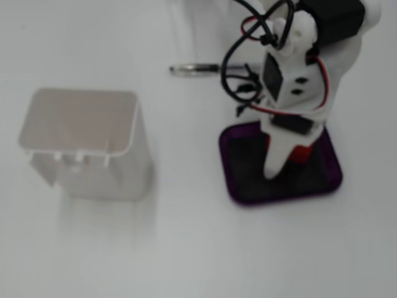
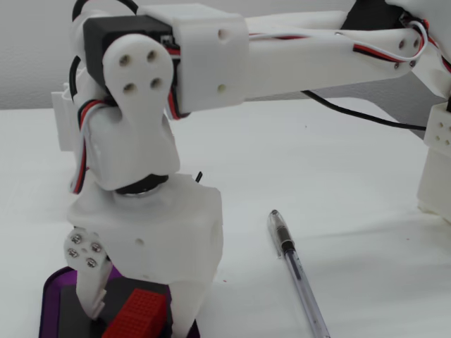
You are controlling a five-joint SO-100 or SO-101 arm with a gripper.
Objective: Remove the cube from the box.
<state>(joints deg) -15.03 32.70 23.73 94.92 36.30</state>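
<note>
The red ribbed cube lies in the shallow purple box with a black bottom. My white gripper reaches down into the box, with one finger on the cube's left and the broad jaw on its right, the left finger not against it. In a fixed view from above, the gripper stands over the box, and the cube shows just right of the pointed finger; the other finger is hidden under the wrist. The cube sits low, at the box floor.
A tall white plastic container stands on the left of the white table. A pen lies behind the box; it also shows in a fixed view to the right of the gripper. The arm's base is at far right.
</note>
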